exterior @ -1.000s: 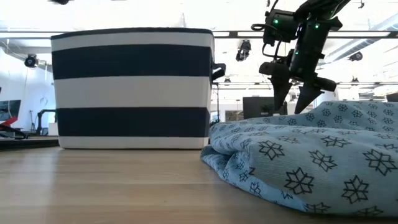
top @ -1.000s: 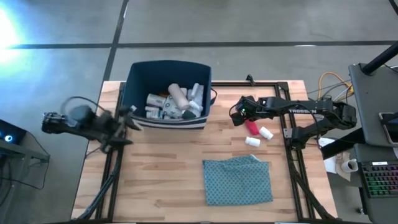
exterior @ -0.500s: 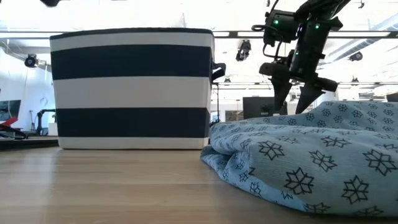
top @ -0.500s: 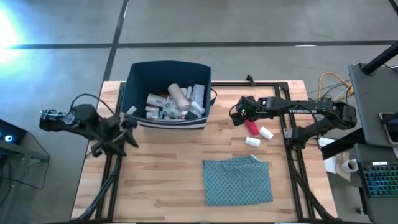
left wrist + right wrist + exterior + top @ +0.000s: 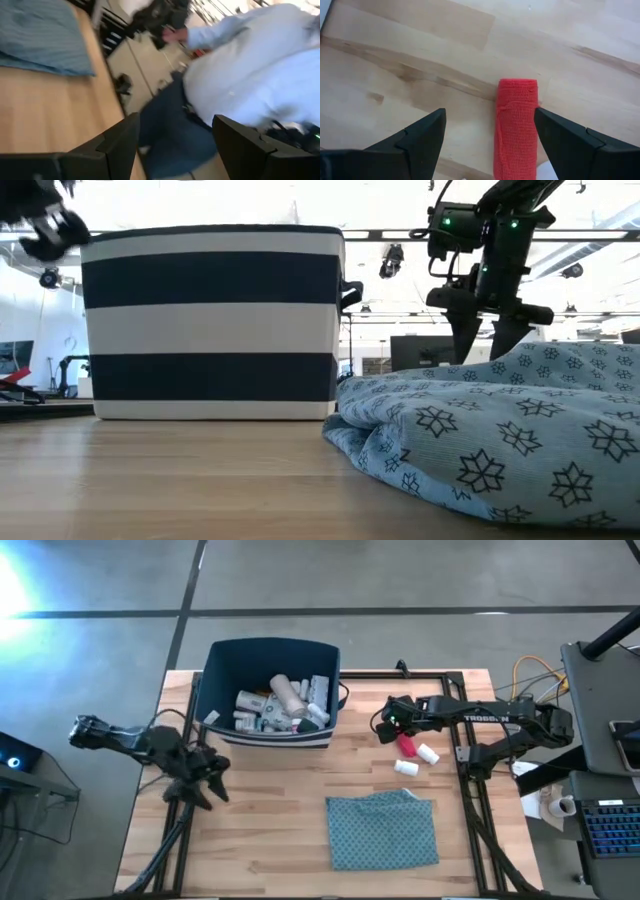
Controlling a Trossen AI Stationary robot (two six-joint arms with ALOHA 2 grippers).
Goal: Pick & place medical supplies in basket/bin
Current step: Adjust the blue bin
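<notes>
The one piece of lettering that can be made out is the white brand word on the right arm (image 5: 490,719), seen from above: it runs along the dark link and seems to read "TROSSEN", though the letters are tiny and only partly clear. The supplies (image 5: 280,702) piled in the bin (image 5: 222,658) carry labels, but none of that print can be read. Nothing legible shows in the low view or in either wrist view.

Matt wood table (image 5: 270,820); woven red roll (image 5: 516,127); patterned cloth (image 5: 383,830); fabric bin (image 5: 225,665).
</notes>
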